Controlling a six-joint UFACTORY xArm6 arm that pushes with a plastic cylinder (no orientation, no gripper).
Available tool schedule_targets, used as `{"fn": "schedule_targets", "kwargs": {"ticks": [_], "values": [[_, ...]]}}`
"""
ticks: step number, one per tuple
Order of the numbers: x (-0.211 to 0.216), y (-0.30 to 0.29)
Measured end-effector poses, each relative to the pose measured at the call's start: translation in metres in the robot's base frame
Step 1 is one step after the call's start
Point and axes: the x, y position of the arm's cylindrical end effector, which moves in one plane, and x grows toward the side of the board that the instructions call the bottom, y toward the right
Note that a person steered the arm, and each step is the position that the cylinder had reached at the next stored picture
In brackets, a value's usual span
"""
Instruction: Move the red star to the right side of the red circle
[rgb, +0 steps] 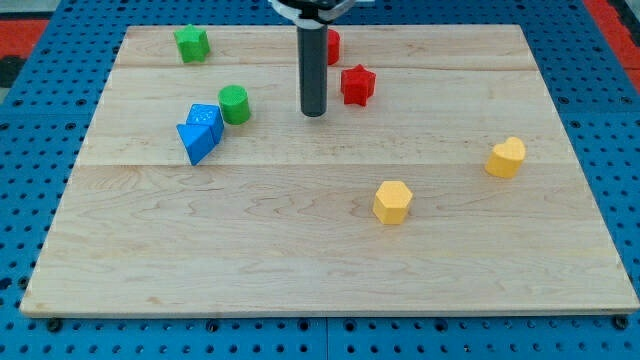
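The red star (357, 84) lies on the wooden board near the view's top, right of centre. The red circle (333, 46) sits just above and to the left of it, partly hidden behind my rod. My tip (314, 112) rests on the board left of the red star and slightly below it, a short gap apart, and below the red circle.
A green star (191, 43) is at the top left. A green circle (234, 104), a blue cube (206, 118) and a blue triangle (196, 141) cluster at the left. A yellow hexagon (393, 202) and a yellow heart (506, 158) lie at the right. The board (300, 270) sits on a blue pegboard.
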Motion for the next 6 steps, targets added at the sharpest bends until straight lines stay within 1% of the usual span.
{"fn": "schedule_targets", "kwargs": {"ticks": [1,2,3,4,5,6], "values": [[-0.029,0.029],[-0.053,0.090],[-0.034,0.095],[0.010,0.107],[-0.017,0.103],[-0.039,0.117]]}}
